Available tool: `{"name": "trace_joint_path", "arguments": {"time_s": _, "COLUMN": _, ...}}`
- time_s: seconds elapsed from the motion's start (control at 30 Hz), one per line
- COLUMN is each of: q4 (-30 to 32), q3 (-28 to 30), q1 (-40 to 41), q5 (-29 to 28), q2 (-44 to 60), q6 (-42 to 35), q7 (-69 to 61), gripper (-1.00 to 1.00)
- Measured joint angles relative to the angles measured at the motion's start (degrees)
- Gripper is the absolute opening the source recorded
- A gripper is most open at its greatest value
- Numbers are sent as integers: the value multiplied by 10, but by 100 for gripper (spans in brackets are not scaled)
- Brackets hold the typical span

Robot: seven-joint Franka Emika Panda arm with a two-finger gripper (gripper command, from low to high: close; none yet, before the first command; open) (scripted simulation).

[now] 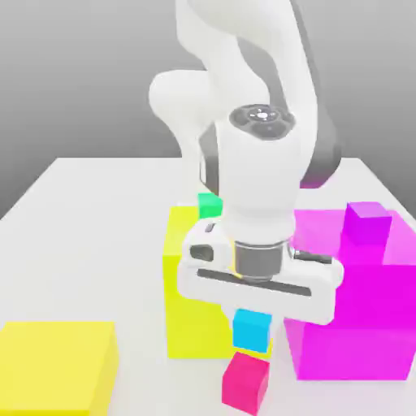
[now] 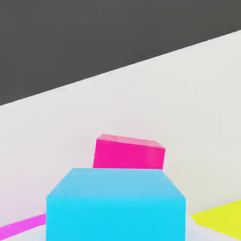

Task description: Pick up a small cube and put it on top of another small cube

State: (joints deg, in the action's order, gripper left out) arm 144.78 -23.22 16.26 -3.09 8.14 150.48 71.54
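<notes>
The small cyan cube [image 1: 252,329] hangs just under my hand, with my gripper [image 1: 253,325] shut on it. The crimson-pink cube [image 1: 245,383] rests on the white table directly below and slightly toward the exterior view's left of the cyan one, with a small gap between them. In the hand view the cyan cube [image 2: 115,205] looms close and the crimson-pink cube [image 2: 129,153] lies just beyond it on the table.
A tall yellow block [image 1: 195,284] stands behind the cubes with a tiny green cube [image 1: 210,204] on top. A big translucent magenta block [image 1: 357,301] with a small purple cube [image 1: 367,221] stands at the exterior view's right. A flat yellow block [image 1: 55,366] lies front left.
</notes>
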Motion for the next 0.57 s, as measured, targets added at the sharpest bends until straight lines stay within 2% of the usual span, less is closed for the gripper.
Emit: {"name": "trace_joint_path", "arguments": {"time_s": 0.57, "q4": -4, "q3": 27, "q1": -20, "q5": -46, "q2": 71, "q6": 48, "q7": 33, "gripper": -100}}
